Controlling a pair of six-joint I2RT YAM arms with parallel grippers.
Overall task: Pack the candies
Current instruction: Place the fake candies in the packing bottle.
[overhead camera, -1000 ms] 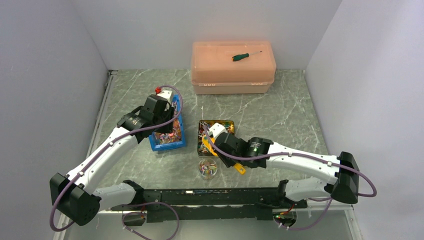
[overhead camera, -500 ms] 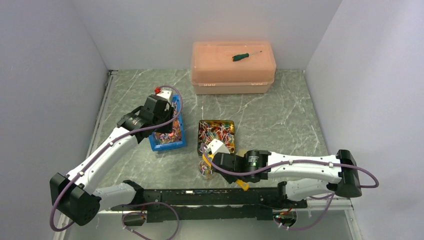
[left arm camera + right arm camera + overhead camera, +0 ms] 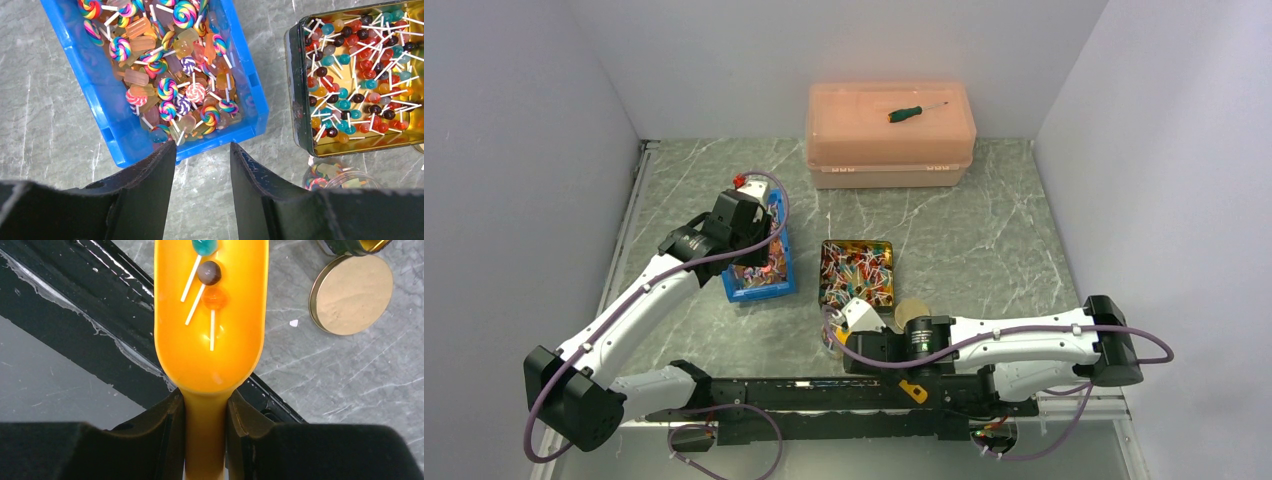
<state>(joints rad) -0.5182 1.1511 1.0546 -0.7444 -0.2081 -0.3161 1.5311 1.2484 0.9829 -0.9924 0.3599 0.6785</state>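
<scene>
Candies [image 3: 175,85]: small lollipops on thin white sticks, recorded in four places. Swirl-patterned discs and translucent ice-lolly shapes were heaped in a blue plastic crate [image 3: 105,115], rectangular and straight-walled. Glossy ball-headed ones in red, teal, orange and dark brown were piled in a shiny gold tin [image 3: 300,125] with rounded corners, set just right of the crate. A few were seen in a clear round jar [image 3: 345,177] near the tin's front edge. Three more, teal, brown and orange, were carried in the smooth bowl of an orange scoop [image 3: 210,355]; these were shown by the right wrist view alone, the overhead view giving only the handle end over the black base rail and a bit of the bowl by the jar.

Right tool [image 3: 205,402]: clamped on the scoop's narrow handle.

Left tool [image 3: 202,150]: jaws parted with nothing between, held above the crate's near wall.

Round gold lid [image 3: 351,294]: laid flat on the grey-green marbled table [image 3: 984,230], beside the tin.

Pink translucent lidded box [image 3: 890,150], with a green-handled screwdriver [image 3: 914,111] on top: recorded at the far edge, in the overhead view only.
</scene>
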